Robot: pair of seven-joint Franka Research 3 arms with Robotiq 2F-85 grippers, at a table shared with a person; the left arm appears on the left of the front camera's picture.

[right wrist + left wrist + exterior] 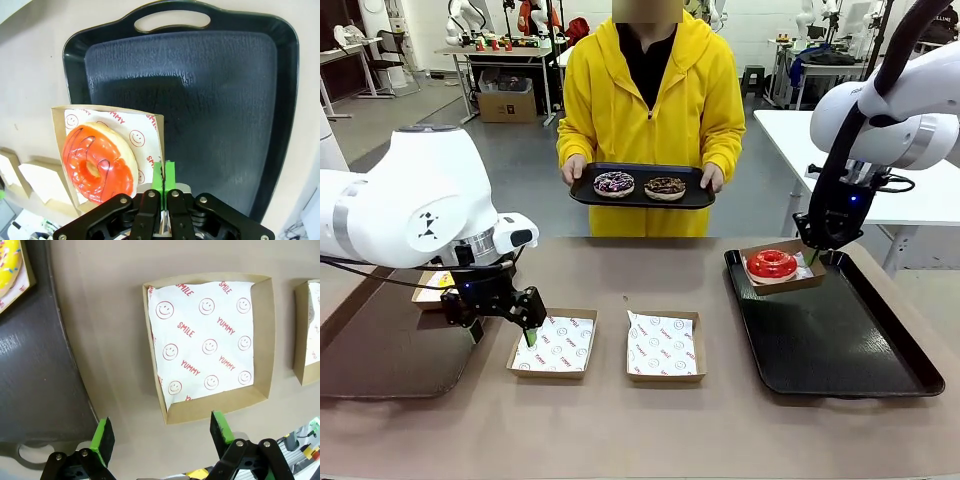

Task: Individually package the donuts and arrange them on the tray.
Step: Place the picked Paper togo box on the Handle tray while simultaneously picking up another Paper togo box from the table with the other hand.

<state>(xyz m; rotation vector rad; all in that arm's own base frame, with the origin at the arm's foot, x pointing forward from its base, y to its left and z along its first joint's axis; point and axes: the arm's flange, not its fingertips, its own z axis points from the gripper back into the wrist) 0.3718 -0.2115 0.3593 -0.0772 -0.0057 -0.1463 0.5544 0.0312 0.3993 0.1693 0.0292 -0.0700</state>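
Closest in, two shallow brown cardboard boxes lined with smiley-printed white paper sit empty, one [555, 345] right under the left pincer [503, 330], the other [662, 347] off to its inner side. That left pincer hangs with its green pads spread wide, holding nothing, the box's near wall just ahead of its tips. Over on the other side, the right pincer [164, 175] is pinched tight on the thin side wall of a third lined cardboard box [57, 130], and the glossy red ring donut [100, 162] lies in it, right beside the fingers, over the far corner of the wide black plastic tray [850, 350]. Whether that box rests or hangs, I cannot tell. A yellow sprinkled donut [7, 265] sits boxed well off the left pincer's outer side. Across the table a person holds a black tray [642, 200] with the dark purple-and-white-sprinkled donut [614, 183] and the chocolate-brown sprinkled one [665, 187]. These look light, soft and sticky-glazed, easily dented, so the box wall is the safer hold; thin card will likely flex, so keep it level.
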